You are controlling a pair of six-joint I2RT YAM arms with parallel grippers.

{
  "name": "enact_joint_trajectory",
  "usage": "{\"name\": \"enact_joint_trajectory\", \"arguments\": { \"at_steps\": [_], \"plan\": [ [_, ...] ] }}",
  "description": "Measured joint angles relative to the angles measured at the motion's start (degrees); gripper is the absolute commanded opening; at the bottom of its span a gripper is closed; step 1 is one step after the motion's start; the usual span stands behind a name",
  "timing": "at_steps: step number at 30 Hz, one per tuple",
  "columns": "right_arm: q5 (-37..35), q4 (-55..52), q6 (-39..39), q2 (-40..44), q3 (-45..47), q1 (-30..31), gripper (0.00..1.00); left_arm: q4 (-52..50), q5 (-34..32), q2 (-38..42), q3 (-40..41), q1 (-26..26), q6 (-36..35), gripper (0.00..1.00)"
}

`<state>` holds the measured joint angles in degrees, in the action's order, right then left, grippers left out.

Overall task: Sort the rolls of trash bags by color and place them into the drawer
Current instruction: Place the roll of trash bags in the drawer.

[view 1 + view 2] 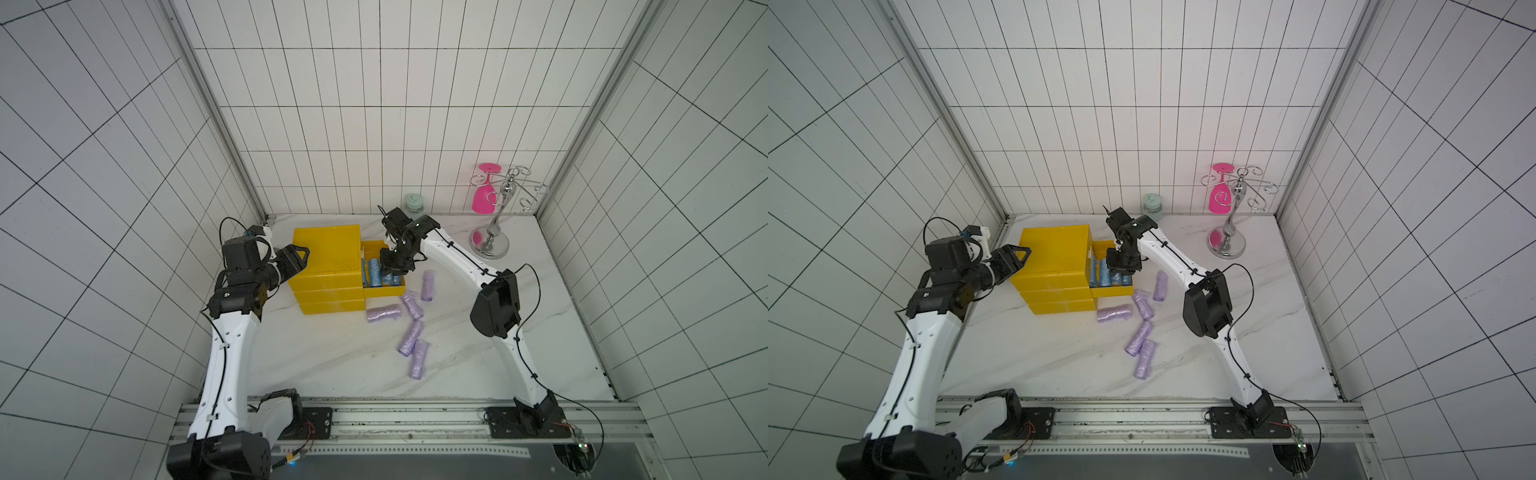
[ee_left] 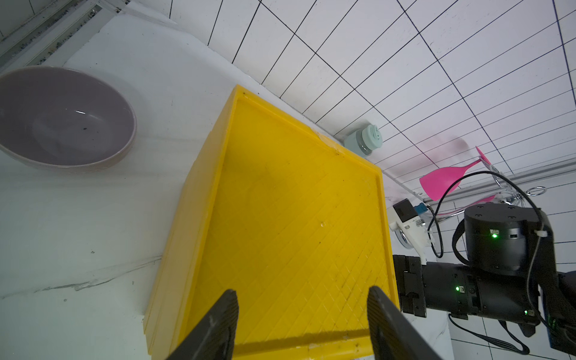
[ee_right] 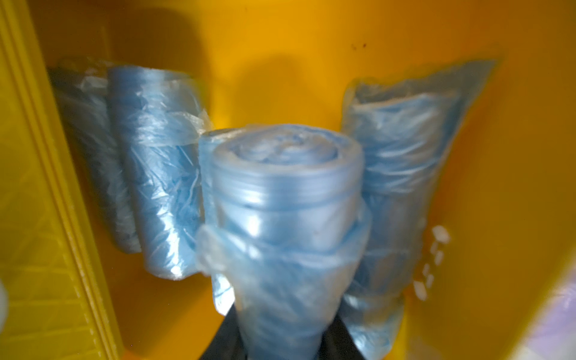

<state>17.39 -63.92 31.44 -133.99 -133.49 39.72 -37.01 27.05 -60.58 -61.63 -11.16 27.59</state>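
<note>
1 blue roll (image 3: 285,193) between jaws of right claw (image 1: 392,272) in yellow drawer (image 1: 384,291), grip unclear; left claw (image 2: 301,296) released; 5 lilac rolls (image 1: 384,312) on worktop (image 1: 332,365).

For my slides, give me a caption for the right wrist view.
Light blue trash bag roll between the fingers, other blue rolls lying behind it in the yellow drawer.

blue rolls (image 1: 375,272) in drawer (image 1: 384,291), lilac rolls (image 1: 384,312) outside
</note>
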Motion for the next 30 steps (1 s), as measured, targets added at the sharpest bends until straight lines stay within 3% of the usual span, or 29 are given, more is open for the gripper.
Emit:
{"name": "enact_joint_trajectory", "arguments": {
  "at_steps": [3, 10, 12, 20, 24, 30],
  "plan": [
    [-1.07, 0.52, -0.66, 0.37, 0.0, 0.35, 0.52, 0.02, 0.15, -0.02, 0.0, -0.11, 0.11, 0.65],
    [-3.87, 0.79, -1.68, 4.07, -0.11, 0.46, 0.55, 0.2, 0.17, -0.2, 0.0, -0.2, 0.74, 0.65],
    [-4.7, 0.94, -2.14, 5.77, -0.11, 0.46, 0.52, 0.2, 0.04, -0.2, 0.0, -0.2, 0.9, 0.65],
    [-9.33, 7.65, -5.86, 21.62, 9.55, -0.59, 0.21, -0.17, -1.4, -0.26, -0.74, -0.24, 0.9, 0.65],
    [-8.61, 11.06, -6.91, 26.49, 16.61, -4.85, 0.21, -0.33, -1.97, -0.94, -2.4, -0.92, 0.9, 0.64],
    [-6.62, 14.14, -7.37, 25.14, 28.35, -11.74, 0.21, -0.55, -3.56, -2.54, -4.66, -2.12, 0.9, 0.64]
  ]
}}
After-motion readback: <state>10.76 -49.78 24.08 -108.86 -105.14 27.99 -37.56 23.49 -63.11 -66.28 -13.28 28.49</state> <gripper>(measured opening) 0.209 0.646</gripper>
